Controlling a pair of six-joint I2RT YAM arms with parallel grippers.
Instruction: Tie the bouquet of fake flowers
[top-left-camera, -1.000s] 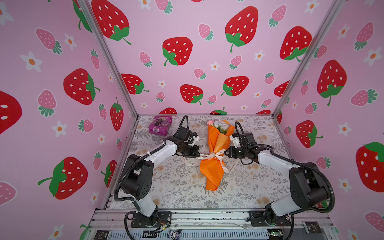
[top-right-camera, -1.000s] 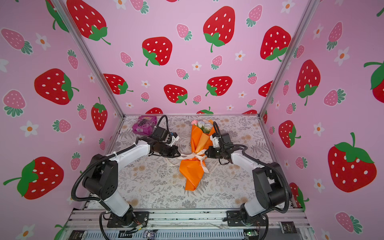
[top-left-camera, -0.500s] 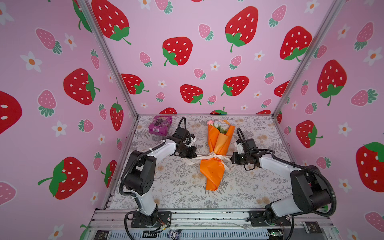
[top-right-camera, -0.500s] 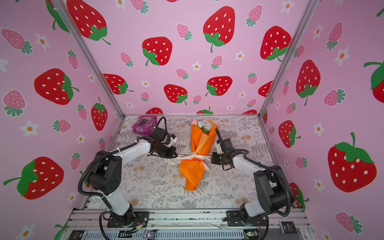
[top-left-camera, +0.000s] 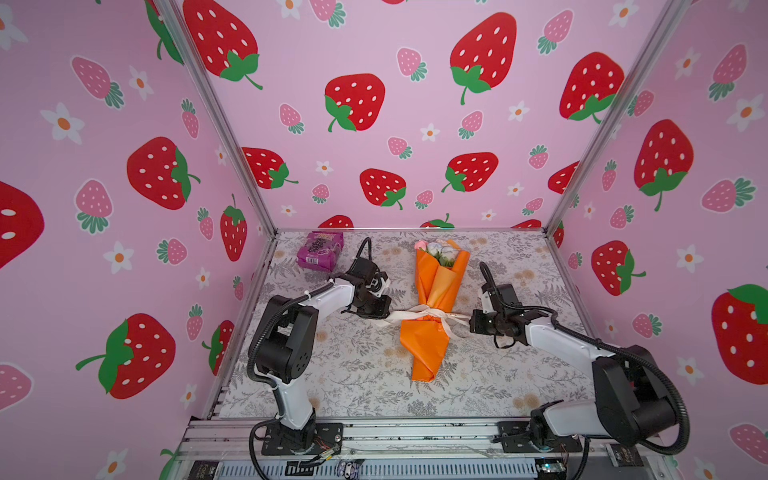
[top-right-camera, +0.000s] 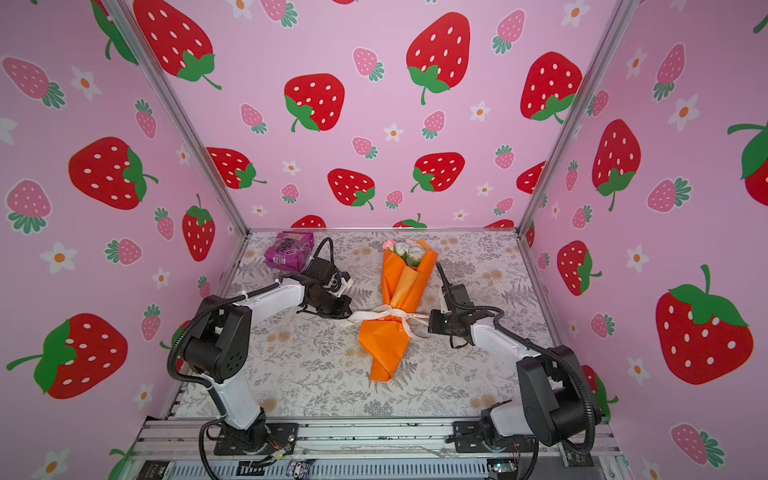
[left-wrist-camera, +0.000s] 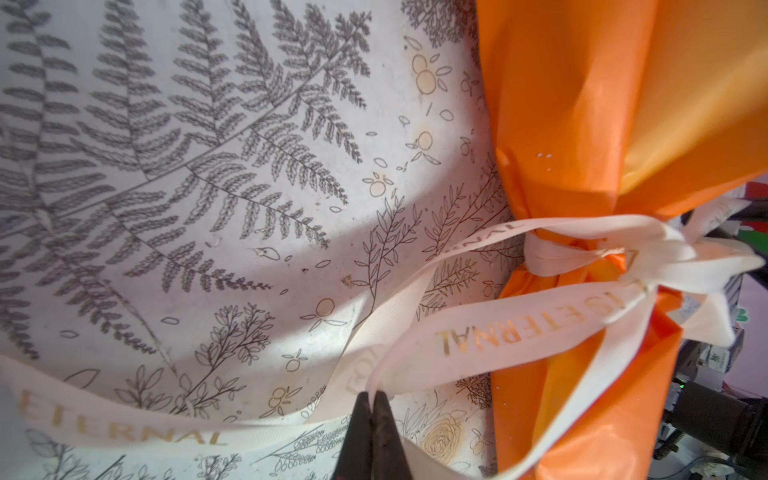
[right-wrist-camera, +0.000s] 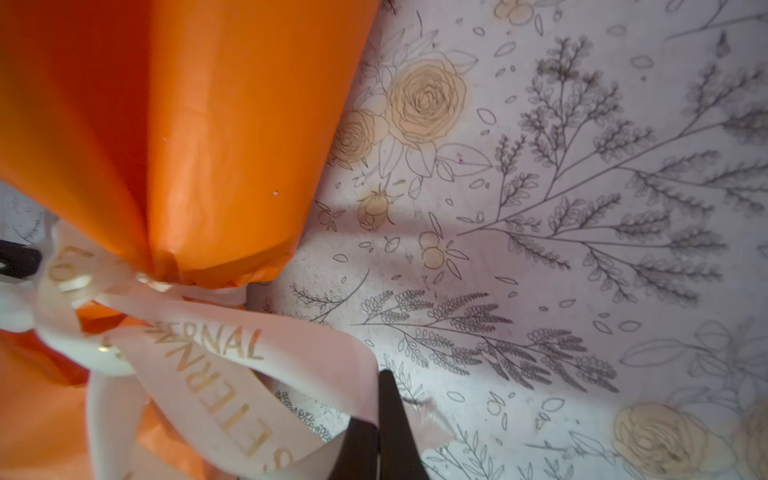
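While the left hand (top-left-camera: 387, 317) and right hand (top-left-camera: 471, 322) pinch its ribbon (top-left-camera: 409, 313), the bouquet of fake flowers (top-left-camera: 434, 291) lies between them

Probably a lab booth: strawberry-print walls (top-left-camera: 374, 166), rail-mounted arms (top-left-camera: 328, 297).

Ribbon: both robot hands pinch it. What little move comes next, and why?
Probably let go with the right gripper: the left gripper and right gripper are each shut on the ribbon, on opposite sides of the bouquet, and its strands look drawn out, so the knot may be tight already.
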